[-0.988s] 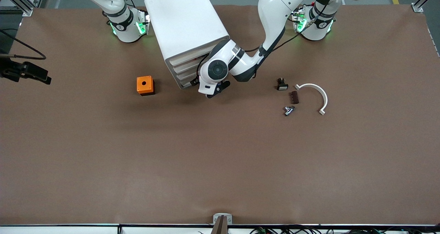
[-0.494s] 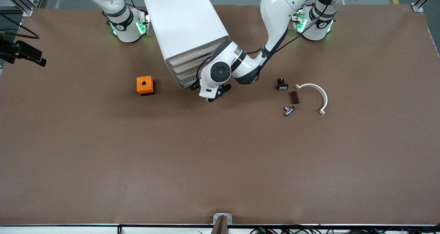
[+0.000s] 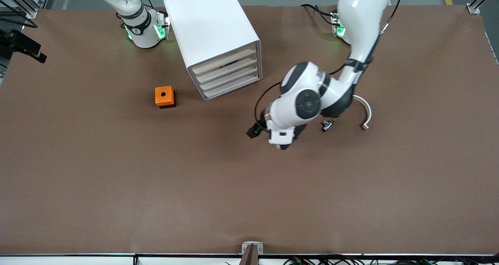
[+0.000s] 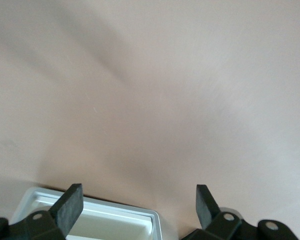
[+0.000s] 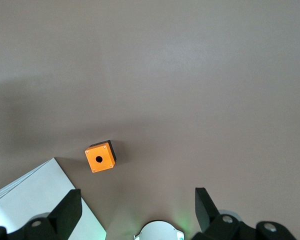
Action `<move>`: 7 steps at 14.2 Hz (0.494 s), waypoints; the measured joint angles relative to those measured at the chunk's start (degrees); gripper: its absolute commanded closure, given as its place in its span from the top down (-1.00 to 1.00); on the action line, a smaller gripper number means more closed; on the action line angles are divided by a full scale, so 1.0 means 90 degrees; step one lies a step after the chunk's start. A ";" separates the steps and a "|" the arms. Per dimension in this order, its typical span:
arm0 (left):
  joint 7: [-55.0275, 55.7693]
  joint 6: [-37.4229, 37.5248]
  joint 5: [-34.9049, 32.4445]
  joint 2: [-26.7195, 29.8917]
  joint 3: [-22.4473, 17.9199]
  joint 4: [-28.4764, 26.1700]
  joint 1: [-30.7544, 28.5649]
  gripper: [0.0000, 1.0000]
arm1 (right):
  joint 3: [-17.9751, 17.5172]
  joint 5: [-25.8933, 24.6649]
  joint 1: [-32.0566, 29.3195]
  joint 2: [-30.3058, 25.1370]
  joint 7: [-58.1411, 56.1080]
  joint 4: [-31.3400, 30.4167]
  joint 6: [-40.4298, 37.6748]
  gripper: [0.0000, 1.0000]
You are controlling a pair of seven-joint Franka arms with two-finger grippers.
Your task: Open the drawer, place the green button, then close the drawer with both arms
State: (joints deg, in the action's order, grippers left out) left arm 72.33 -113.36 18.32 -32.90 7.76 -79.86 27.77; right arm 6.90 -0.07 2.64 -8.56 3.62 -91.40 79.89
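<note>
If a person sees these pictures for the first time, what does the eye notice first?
First the left arm, its open left gripper over bare table beside the small parts. Then the white drawer cabinet between the arm bases, and the orange box beside it, toward the right arm's end.

My left arm [image 3: 312, 101] covers the table beside the white arc [image 3: 364, 113], so part of that arc and whatever lies under the wrist are hidden from me. The small metal part [image 3: 327, 125] is too tiny to identify. I can see the left gripper in the front view. The cabinet [image 3: 218, 39] is cut by the top edge.
</note>
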 measured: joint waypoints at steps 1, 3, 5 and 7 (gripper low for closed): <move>-0.0167 0.0313 -0.0089 0.0291 -0.0004 0.0003 -0.0195 0.98 | -0.0002 0.0000 -0.0001 -0.0006 0.0000 -0.0002 0.0024 1.00; -0.0670 0.0956 -0.0153 0.0834 -0.0017 0.0001 -0.0599 0.98 | -0.0013 0.0001 -0.0002 -0.0006 0.0000 -0.0021 0.0141 1.00; -0.1297 0.1499 -0.0162 0.1271 -0.0028 -0.0007 -0.1053 0.98 | -0.0028 0.0001 -0.0002 -0.0005 -0.0022 -0.0044 0.0289 1.00; -0.1926 0.1962 -0.0165 0.1605 -0.0038 -0.0022 -0.1524 0.98 | -0.0035 0.0001 -0.0004 -0.0006 -0.0149 -0.0052 0.0407 1.00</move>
State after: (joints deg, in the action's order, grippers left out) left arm 54.99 -95.71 16.84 -18.45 7.41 -80.06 14.06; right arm 6.59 -0.06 2.61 -8.61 2.28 -91.87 83.55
